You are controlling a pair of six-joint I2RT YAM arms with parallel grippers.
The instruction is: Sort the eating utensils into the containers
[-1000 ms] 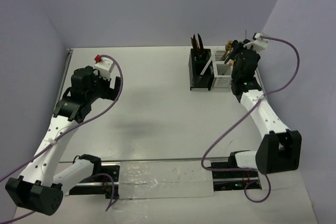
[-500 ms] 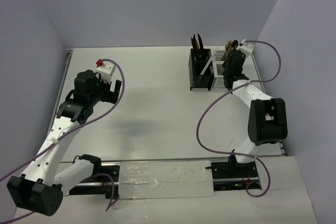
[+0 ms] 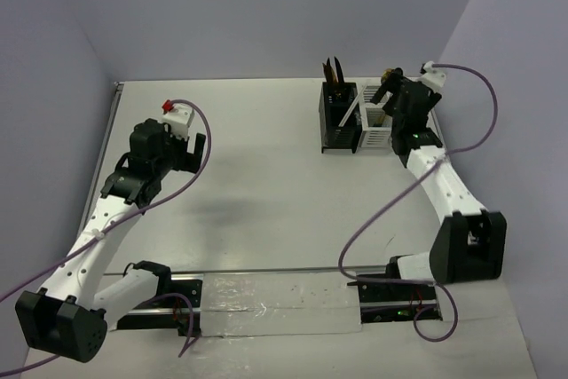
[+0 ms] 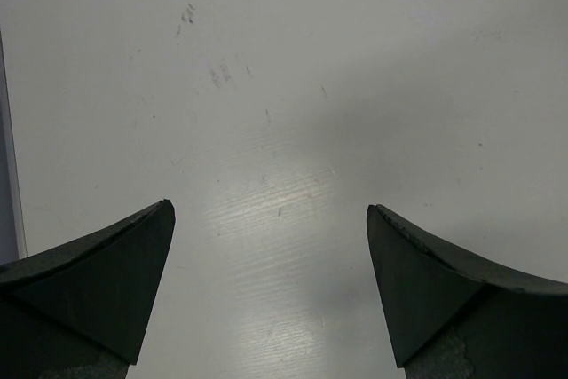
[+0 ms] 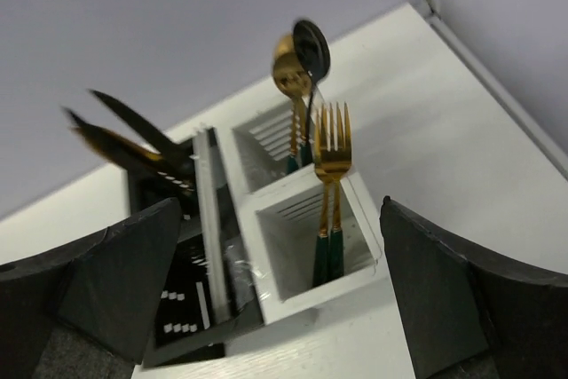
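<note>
Hovering over white caddy [image 5: 297, 297], right end effector [image 5: 277, 212] spread wide, holding nothing.

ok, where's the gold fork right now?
Right wrist view: the gold fork stands tines-up in the near compartment of the white caddy, far right of the table beside the black caddy, spoons behind it.

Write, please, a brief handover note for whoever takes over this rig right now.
Left gripper: fingers open, empty, over bare table.
Right gripper: fingers open, empty, above the white caddy.
Things: forks and spoons stand in the white caddy's two compartments; knives in the black caddy beside it.
Done: every utensil in view is in a caddy.
Left: no loose utensils show on the table; probably only pull both arms back.
</note>
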